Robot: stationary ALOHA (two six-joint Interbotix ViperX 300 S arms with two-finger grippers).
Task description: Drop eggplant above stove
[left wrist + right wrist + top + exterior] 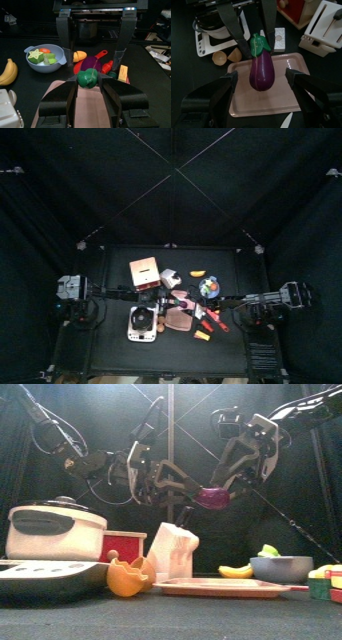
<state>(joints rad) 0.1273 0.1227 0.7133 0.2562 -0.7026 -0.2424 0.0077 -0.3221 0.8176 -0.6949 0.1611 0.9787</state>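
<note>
Eggplant point(262, 64) held aloft above pink tray point(291, 97), long axis horizontal; green stem end clamped by left gripper point(88, 80) jaws; right gripper point(262, 86) jaws wide, flanking purple body.

Both my arms reached in to meet over the table's middle, raised well off the surface. My left gripper point(87, 86) pointed toward the right one, its jaws set close on either side of the eggplant's point(260, 64) green stem end. My right gripper point(262, 80) faced back at it, jaws spread on either side of the purple body without clearly touching it. In the front view both wrists hung angled downward toward each other.
</note>
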